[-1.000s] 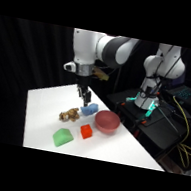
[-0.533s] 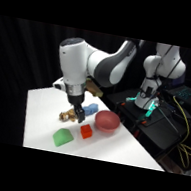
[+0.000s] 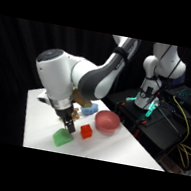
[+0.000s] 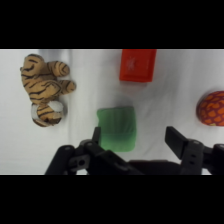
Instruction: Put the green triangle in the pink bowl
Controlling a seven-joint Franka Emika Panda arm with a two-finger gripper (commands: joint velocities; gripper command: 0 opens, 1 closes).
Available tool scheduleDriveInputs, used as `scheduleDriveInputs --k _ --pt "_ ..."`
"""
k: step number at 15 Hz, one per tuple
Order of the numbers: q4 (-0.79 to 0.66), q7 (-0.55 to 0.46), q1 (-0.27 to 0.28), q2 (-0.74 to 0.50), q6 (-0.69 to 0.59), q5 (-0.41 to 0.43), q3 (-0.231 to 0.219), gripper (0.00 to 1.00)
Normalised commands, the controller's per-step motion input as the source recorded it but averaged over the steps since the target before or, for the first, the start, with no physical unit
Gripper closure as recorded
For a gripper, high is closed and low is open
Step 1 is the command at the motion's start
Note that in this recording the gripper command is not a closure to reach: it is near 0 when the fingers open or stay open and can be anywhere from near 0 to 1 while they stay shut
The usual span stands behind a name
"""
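Observation:
The green triangle (image 3: pixel 61 137) lies on the white table (image 3: pixel 38 119) near its front edge, to the left of the orange-red cube (image 3: pixel 86 131). The pink bowl (image 3: pixel 107 121) stands to the right behind the cube. My gripper (image 3: pixel 69 125) hangs just above the green block's back edge. In the wrist view the green triangle (image 4: pixel 116 128) lies between the open fingers of my gripper (image 4: pixel 136 140), close to the left fingertip (image 4: pixel 96 136) and well clear of the right one. Nothing is held.
A striped tiger toy (image 4: pixel 45 89) lies to the wrist view's left and the red cube (image 4: pixel 136 65) at its top. A round orange-red netted thing (image 4: pixel 212 109) shows at its right edge. A blue object (image 3: pixel 88 110) sits behind the cube. Dark equipment (image 3: pixel 145 117) stands beyond the table.
The arm has swung forward and down, from above the toys at the back to just over the green triangle. The objects on the table have stayed where they were.

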Motion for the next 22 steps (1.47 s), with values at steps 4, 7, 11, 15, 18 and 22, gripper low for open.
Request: scheduleDriveInputs --k 4,7,11,15,18,22 --pt "0.65 -0.14 -0.030 0.41 -0.30 -0.043 -0.035 0.00" --pt "0.59 -0.16 -0.050 0.40 -0.29 -0.012 -0.016 0.00" --pt "0.42 -0.17 -0.055 0.29 -0.25 0.018 -0.005 0.00" --pt "0.28 -0.16 -0.041 0.17 -0.23 0.046 0.013 0.00" --pt "0.24 -0.16 -0.026 0.14 -0.24 0.075 0.046 0.00" --pt "0.26 -0.17 -0.025 0.20 -0.23 0.113 0.077 0.00"
